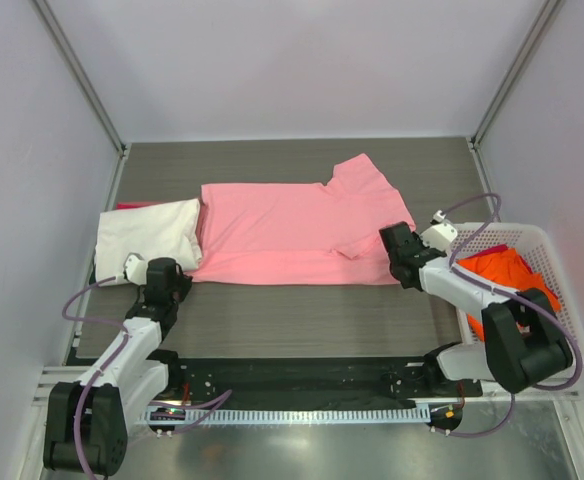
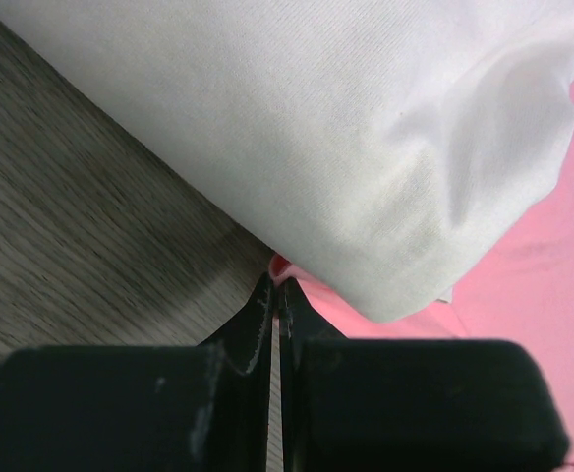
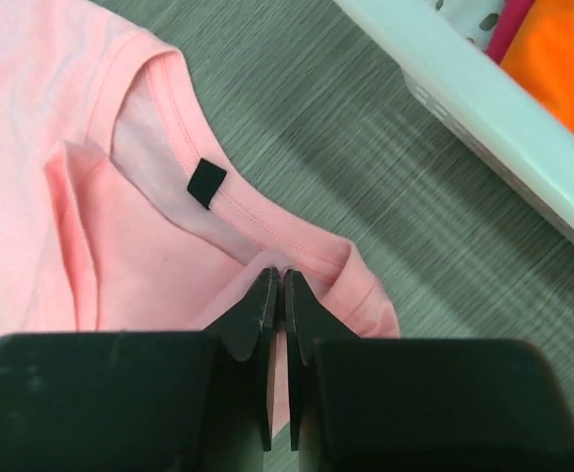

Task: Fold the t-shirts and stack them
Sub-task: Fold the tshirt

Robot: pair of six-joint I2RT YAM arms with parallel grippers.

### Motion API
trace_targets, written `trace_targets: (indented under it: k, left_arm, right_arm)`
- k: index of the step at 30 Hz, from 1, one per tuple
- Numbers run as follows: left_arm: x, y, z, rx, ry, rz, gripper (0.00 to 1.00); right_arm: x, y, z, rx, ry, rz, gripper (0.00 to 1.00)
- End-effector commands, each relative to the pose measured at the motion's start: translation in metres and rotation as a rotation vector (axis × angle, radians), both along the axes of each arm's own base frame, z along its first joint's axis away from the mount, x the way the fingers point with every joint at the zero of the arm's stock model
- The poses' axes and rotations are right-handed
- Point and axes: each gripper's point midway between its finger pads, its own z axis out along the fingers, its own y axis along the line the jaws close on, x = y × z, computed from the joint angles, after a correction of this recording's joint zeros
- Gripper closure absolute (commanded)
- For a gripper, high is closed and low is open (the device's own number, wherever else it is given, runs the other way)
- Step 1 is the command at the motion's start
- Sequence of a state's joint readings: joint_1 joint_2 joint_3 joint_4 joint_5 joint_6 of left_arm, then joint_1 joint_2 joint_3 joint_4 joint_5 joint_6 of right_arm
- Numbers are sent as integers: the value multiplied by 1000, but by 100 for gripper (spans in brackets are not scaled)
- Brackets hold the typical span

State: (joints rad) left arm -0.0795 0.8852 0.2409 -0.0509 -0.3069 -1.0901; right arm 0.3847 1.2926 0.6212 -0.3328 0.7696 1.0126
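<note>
A light pink t-shirt point(image 1: 272, 235) lies spread across the middle of the table, one sleeve up at the back right. A folded cream-white shirt point(image 1: 147, 235) lies at its left end, with a red sliver point(image 1: 132, 205) showing under it. My left gripper point(image 1: 179, 277) is at the pink shirt's near left corner; in the left wrist view it point(image 2: 275, 280) is shut on a pink edge beside the cream shirt point(image 2: 316, 118). My right gripper point(image 1: 392, 240) is shut on pink fabric point(image 3: 169, 256) just near the collar and its dark label point(image 3: 206, 182).
A white mesh basket point(image 1: 547, 260) stands at the right edge, holding a bright orange shirt point(image 1: 497, 270); its rim point(image 3: 484, 98) is close to the right of my right gripper. Grey walls close in the table on three sides.
</note>
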Motion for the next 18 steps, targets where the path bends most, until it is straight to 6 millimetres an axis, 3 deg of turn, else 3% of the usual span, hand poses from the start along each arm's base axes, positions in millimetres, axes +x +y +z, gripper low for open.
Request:
trace_targets:
  k: [1,4,6,14,18]
  left_arm:
    - [7,4,10,21,-29,2,100]
    - [7,4,10,20,-26,1,100]
    - [7,4,11,21,-28,0,100]
    - [7,5,15,28,-40,6,100]
    - [7,6,14,28,-38,8,100]
  right_arm:
    - [17,-2,6,-40,2,9,89]
    - [24,-1,-1,-57,36,18,70]
    - [26,0,-2,-62,48,29,51]
    - [7,2,29,2,-34,66,49]
    - [-11,15,37,50,-60,103,55]
